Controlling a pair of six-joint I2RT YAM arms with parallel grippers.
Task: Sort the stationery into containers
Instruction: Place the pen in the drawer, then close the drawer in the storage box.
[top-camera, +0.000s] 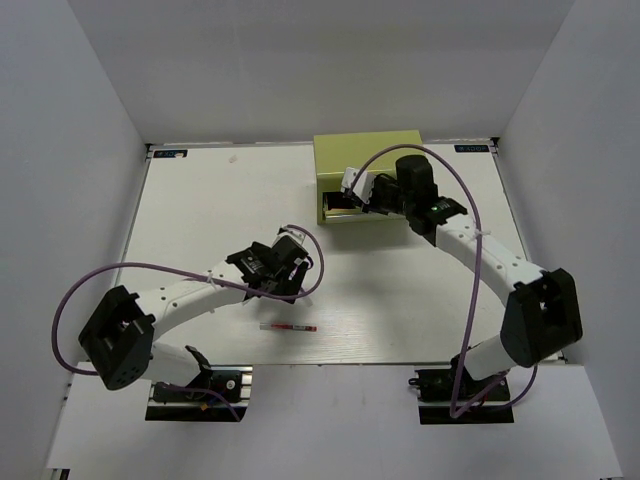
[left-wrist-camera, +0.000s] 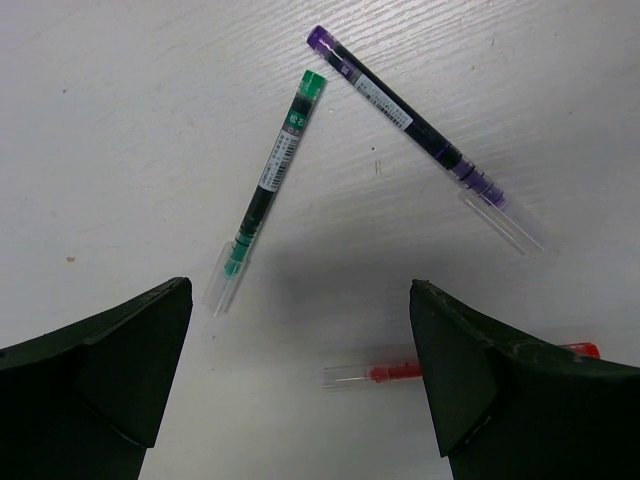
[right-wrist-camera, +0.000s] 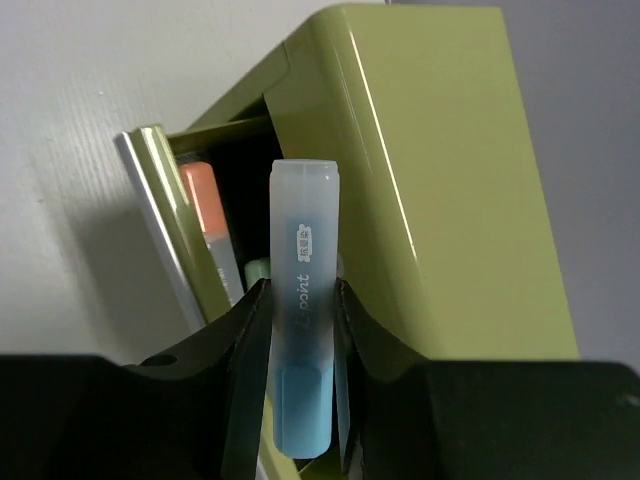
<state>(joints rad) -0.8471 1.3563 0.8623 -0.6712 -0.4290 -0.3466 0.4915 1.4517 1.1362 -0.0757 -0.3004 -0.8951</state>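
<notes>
Blue marker clamped in right tool, at open olive drawer

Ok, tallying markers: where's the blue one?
Right wrist view: the blue marker is clamped in the right gripper at the open drawer of the cabinet.

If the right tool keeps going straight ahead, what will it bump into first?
The right tool would likely meet the open drawer of the green cabinet first. Its blue marker aims inside, where an orange marker lies. Depth is unclear.
</notes>
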